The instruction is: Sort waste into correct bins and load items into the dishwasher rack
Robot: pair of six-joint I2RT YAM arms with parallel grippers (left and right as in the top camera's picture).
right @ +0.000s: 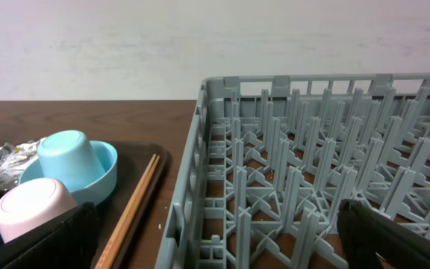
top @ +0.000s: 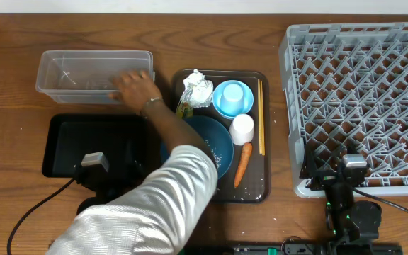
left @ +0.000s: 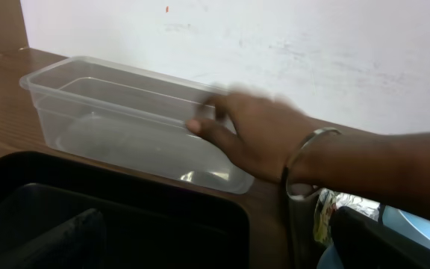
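With both jaws open and empty, wait until the hand [top: 134, 86] leaves the clear tub [top: 73, 74] ahead of your left jaws before reaching for the wrapper [top: 198, 88].

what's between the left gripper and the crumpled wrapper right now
A person's arm lies across the way. It reaches over the black tray, with the hand on the clear tub, between the open left gripper and the crumpled wrapper.

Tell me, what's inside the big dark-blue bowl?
A few loose white rice grains lie inside the large dark-blue round bowl. A person's white-sleeved arm covers its left side, so the rest is hidden.
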